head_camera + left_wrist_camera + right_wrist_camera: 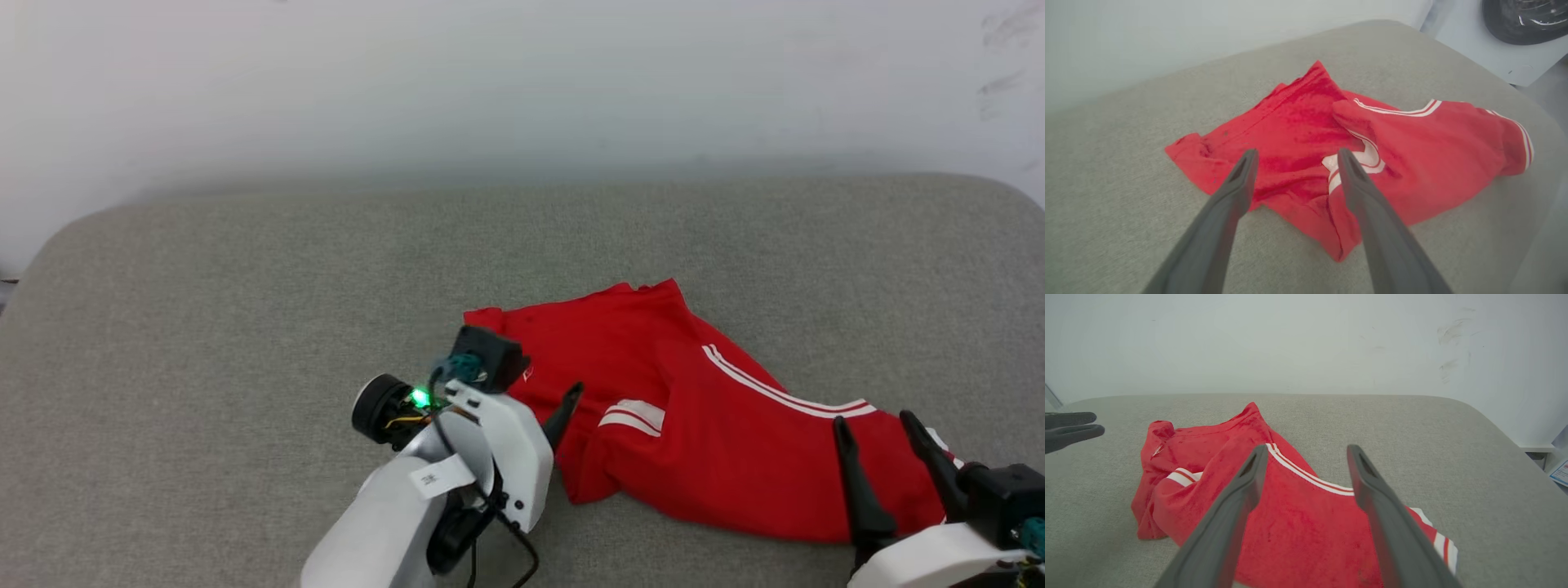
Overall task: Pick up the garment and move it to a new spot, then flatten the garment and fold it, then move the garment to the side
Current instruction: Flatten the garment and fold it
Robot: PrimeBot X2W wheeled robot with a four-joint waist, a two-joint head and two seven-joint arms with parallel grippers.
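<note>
Pick-up step, no grasp made yet.
Left pincer spread, empty, hovered over the near-left corner of the garment, which lay crumpled right of centre on the grey table; right pincer spread, empty, over its right end. Judged best: pinch outer edges, not stacked folds, and lift evenly.

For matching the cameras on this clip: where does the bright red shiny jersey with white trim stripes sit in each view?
Head view: the bright red shiny jersey lies crumpled from lower centre to lower right on the grey padded surface.
Left wrist view: centre to right.
Right wrist view: left of centre down to the bottom edge.
Shared landmark: the short white double-striped patch.
</note>
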